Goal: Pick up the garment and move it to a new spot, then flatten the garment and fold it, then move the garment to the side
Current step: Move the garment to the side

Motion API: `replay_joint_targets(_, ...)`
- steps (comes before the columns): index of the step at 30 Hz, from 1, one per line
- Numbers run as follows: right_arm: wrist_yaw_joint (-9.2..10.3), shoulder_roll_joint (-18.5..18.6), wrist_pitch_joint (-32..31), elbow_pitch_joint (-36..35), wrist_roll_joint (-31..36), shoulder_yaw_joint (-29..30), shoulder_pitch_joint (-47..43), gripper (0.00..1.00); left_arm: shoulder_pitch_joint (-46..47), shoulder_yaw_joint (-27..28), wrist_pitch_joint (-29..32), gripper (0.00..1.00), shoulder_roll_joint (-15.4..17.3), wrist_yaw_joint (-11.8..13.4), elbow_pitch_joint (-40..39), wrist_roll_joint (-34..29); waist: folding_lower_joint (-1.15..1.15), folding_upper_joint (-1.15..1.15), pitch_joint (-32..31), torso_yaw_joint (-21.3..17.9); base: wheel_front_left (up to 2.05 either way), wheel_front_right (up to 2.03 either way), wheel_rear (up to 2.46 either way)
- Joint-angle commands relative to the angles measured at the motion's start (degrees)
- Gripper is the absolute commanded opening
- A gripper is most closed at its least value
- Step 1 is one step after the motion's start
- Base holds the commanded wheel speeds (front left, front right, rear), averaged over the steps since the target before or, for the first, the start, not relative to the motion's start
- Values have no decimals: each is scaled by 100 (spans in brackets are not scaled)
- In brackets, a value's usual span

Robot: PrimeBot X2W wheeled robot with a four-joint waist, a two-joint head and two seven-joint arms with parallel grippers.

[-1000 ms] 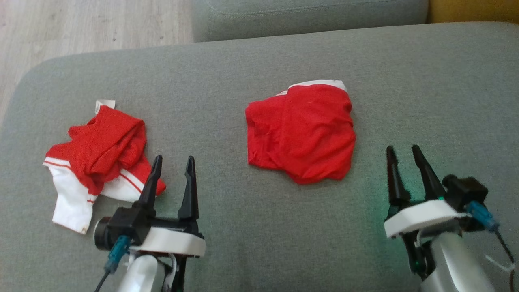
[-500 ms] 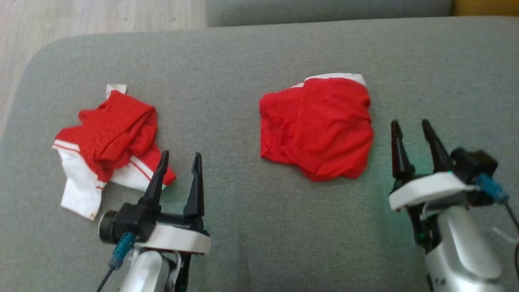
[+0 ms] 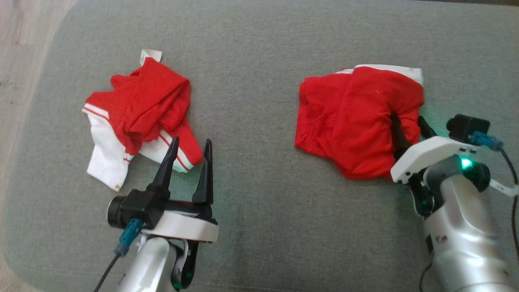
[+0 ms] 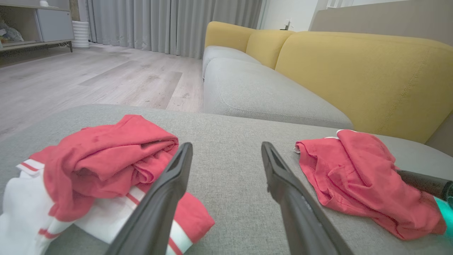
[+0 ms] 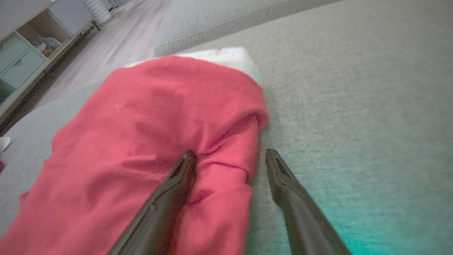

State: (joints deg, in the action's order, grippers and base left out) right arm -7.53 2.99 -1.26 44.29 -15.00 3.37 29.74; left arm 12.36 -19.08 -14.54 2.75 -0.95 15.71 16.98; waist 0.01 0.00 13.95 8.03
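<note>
A folded red garment (image 3: pixel 352 117) with a white band at its far edge lies on the grey cushion (image 3: pixel 259 202), right of centre. My right gripper (image 3: pixel 407 121) is open at the garment's right edge. In the right wrist view the garment (image 5: pixel 159 117) has one finger pressing into its red cloth and the other over bare cushion, so my right gripper (image 5: pixel 230 154) straddles the edge. My left gripper (image 3: pixel 191 142) stands open and empty, just right of a second, crumpled red-and-white garment (image 3: pixel 142 105). The left wrist view shows my left gripper (image 4: pixel 226 145) between both garments.
The cushion's rounded left edge drops to a wooden floor (image 3: pixel 16 48). In the left wrist view a grey sofa seat (image 4: pixel 262 92) with yellow backrests (image 4: pixel 361 71) stands behind the cushion. A cabinet with drawers (image 5: pixel 21 60) stands far off across the floor.
The head camera has tilted down, shifting the whole picture. My right gripper has moved forward from clear cushion onto the folded garment's right edge, and its jaws have spread wider. The left gripper has kept its place.
</note>
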Motion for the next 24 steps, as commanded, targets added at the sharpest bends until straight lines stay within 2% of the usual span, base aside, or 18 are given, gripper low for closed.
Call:
replay_joint_targets(1,4,-11,-42,-36,-65,-196,227,100,254,102,-46,100,13,37,-173,23,-1,0,62,69,0,0,0)
replay_joint_targets(3,4,-11,-177,266,-11,-272,355,100,270,88,-46,100,13,50,-178,39,-1,0,87,94,0,0,0)
replay_joint_targets(4,4,-11,-232,405,56,-306,415,94,274,81,-46,100,13,57,-181,45,-1,0,94,103,0,0,0)
replay_joint_targets(5,4,-11,-251,518,165,-339,472,11,279,77,-46,100,13,63,-181,51,-1,0,96,107,0,0,0)
replay_joint_targets(6,4,-11,-227,599,311,-379,524,0,284,77,-46,100,13,70,-179,57,-1,0,94,107,0,0,0)
replay_joint_targets(13,4,38,210,759,1001,-524,780,0,248,199,-46,100,13,85,-157,27,-1,0,-58,-130,0,0,0)
replay_joint_targets(17,4,229,313,631,1192,-772,810,0,219,299,-46,100,13,64,-174,-23,-1,0,-179,-372,0,0,0)
replay_joint_targets(19,4,402,281,511,1194,-978,814,0,200,352,-46,100,13,58,-191,-56,-1,0,-218,-506,0,0,0)
replay_joint_targets(24,4,1342,-119,54,922,-1734,730,0,191,458,-46,100,13,22,-245,-123,-1,0,-201,-812,0,0,0)
